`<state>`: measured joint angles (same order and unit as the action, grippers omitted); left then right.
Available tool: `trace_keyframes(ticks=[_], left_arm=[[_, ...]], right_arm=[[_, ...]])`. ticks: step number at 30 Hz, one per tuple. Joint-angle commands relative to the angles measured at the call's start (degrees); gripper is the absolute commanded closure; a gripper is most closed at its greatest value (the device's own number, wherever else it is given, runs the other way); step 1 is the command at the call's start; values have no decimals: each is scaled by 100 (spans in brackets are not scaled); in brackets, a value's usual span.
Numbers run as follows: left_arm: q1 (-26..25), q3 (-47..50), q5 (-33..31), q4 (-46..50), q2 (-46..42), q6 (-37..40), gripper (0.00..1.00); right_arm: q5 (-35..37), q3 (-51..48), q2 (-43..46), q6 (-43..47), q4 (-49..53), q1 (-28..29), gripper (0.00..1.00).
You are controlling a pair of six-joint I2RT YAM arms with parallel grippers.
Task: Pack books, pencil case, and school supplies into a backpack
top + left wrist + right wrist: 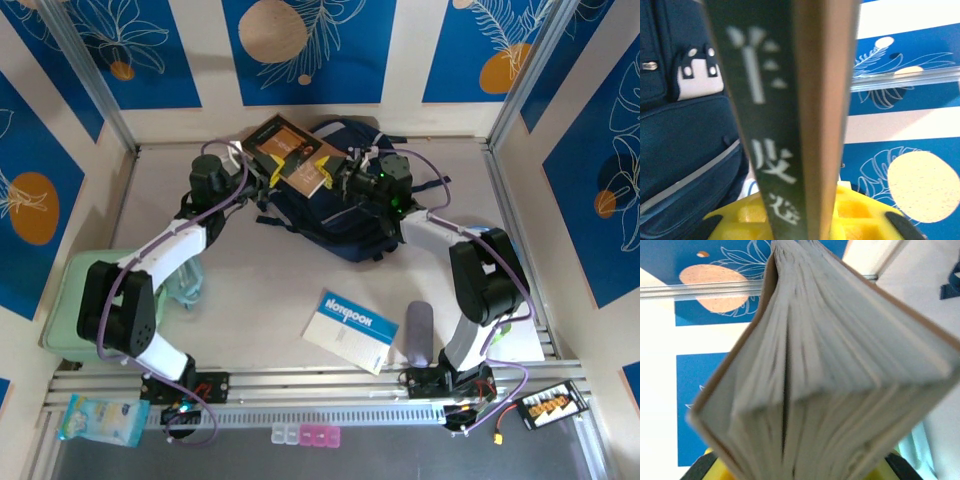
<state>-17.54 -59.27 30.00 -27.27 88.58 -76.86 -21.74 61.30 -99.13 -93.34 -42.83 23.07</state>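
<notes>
A brown-covered book hangs tilted over the back left part of the navy backpack. Both grippers meet at it. My left gripper holds it from the left; in the left wrist view its dark spine stands between the yellow fingers, with the backpack behind on the left. My right gripper is shut on it from the right; the right wrist view has the page edges wedged between its jaws. The white-and-blue notebook and the grey pencil case lie on the table near the right arm's base.
A pale-green flat box sits at the left edge beside the left arm. A snack packet and small pink and white pieces lie on the front rail. Blue-patterned walls close in the back and both sides.
</notes>
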Motion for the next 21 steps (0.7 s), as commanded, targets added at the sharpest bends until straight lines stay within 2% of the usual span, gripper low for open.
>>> trace_keyframes(ticks=[1, 3, 7, 11, 15, 21], left_arm=[[-105, -102, 69, 742, -390, 937, 55], [-110, -209, -118, 1451, -515, 1562, 39], [-241, -602, -481, 2907, -606, 3011, 19], [-688, -1162, -1008, 4030, -443, 4523, 1], [-1244, -1859, -1365, 4727, 97, 5646, 0], [-2063, -3077, -2049, 5403, 1316, 7144, 0]], right_arm=[[238, -226, 571, 493, 486, -162, 93], [313, -351, 965, 901, 1013, -281, 94], [615, -452, 1901, 2074, 2498, -573, 94], [1154, -483, 2877, 3194, 3986, -907, 95], [1620, -554, 3624, 3737, 4960, -1280, 94], [2368, -544, 4246, 3995, 6277, -1815, 95]])
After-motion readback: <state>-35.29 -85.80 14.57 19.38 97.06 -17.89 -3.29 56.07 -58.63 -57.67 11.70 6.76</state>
